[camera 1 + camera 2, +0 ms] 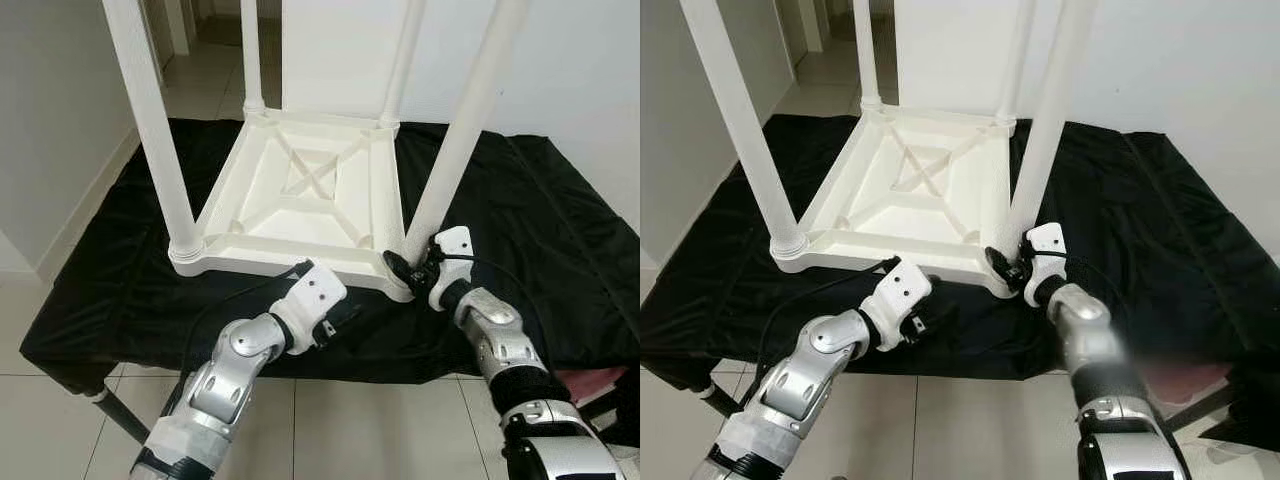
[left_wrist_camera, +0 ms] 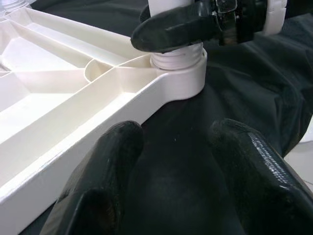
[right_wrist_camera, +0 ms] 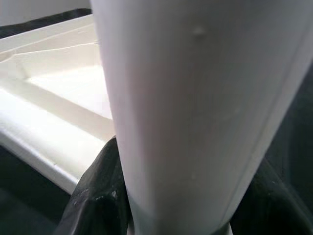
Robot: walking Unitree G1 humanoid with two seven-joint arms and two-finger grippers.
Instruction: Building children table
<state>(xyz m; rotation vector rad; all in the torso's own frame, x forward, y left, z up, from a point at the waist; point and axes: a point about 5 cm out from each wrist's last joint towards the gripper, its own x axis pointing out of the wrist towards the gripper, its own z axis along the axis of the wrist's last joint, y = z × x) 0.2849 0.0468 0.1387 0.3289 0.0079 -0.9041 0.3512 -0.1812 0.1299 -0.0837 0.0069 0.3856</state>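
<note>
A white children's table (image 1: 300,185) lies upside down on a black cloth (image 1: 540,220), with its legs pointing up. My right gripper (image 1: 412,268) is shut on the near-right leg (image 1: 465,130) just above its screw socket (image 2: 178,73); one black finger (image 2: 171,29) wraps the leg's front. In the right wrist view the leg (image 3: 195,98) sits between both fingers (image 3: 98,196). My left gripper (image 1: 345,318) is open and low on the cloth beside the tabletop's near edge (image 2: 73,147), holding nothing, a short way left of that socket.
The cloth covers a low work surface whose front edge (image 1: 300,370) is just under my arms, with tiled floor (image 1: 60,420) below. A wall and skirting (image 1: 60,200) run along the left. A pink object (image 1: 590,385) lies at the lower right.
</note>
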